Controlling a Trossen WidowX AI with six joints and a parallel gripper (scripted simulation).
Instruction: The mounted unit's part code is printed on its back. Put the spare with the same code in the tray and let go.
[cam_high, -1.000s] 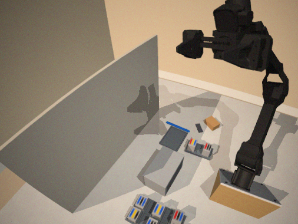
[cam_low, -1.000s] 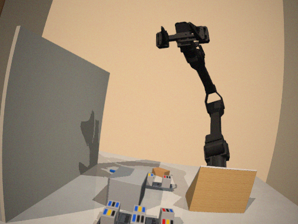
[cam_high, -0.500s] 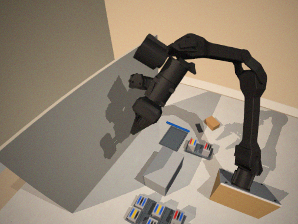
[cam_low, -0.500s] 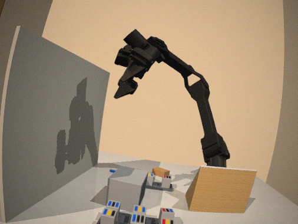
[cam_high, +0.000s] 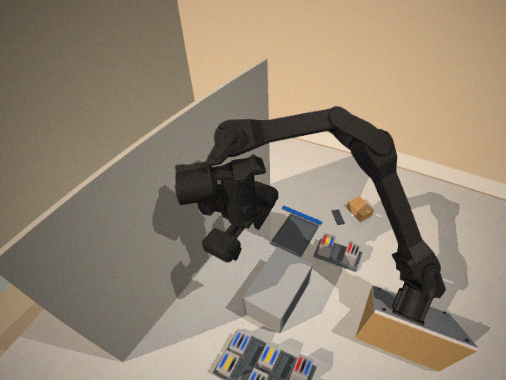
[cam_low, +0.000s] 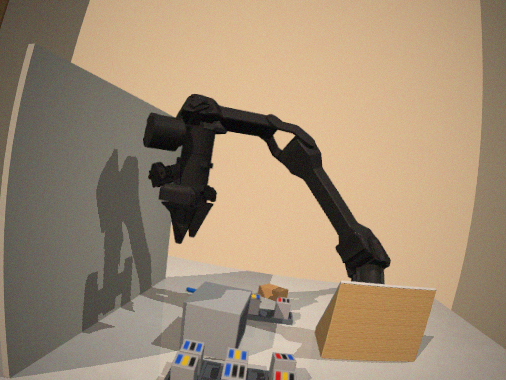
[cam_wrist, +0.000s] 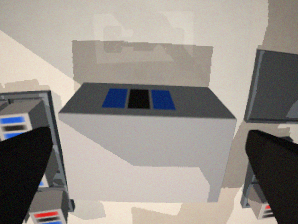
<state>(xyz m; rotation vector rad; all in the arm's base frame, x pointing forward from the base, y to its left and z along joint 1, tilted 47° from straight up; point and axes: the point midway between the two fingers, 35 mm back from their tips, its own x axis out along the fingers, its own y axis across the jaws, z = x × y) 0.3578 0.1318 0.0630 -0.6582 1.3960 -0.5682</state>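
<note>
The mounted unit (cam_high: 277, 295) (cam_low: 215, 315) (cam_wrist: 153, 143) is a grey box on the table. In the wrist view its dark side face (cam_wrist: 139, 99) carries a blue, black, blue code. My gripper (cam_low: 185, 232) (cam_wrist: 150, 139) (cam_high: 245, 212) is open and empty. It hangs high above the table beside the grey wall and points down at the unit. The dark tray (cam_high: 295, 234) (cam_wrist: 273, 86) lies flat behind the unit, with a blue bar (cam_high: 301, 215) along its far edge. Several striped spares (cam_high: 265, 357) (cam_low: 232, 362) sit in a holder in front of the unit; one (cam_low: 192, 346) shows blue and black stripes.
A tall grey wall panel (cam_high: 150, 240) (cam_low: 75, 210) stands left of the gripper. A second small holder (cam_high: 340, 250) (cam_low: 272, 305) with two striped spares sits beside the tray. A small brown box (cam_high: 360, 208) and a dark chip (cam_high: 338, 216) lie further back. The arm's wooden base block (cam_high: 405, 340) (cam_low: 375, 322) is at the right.
</note>
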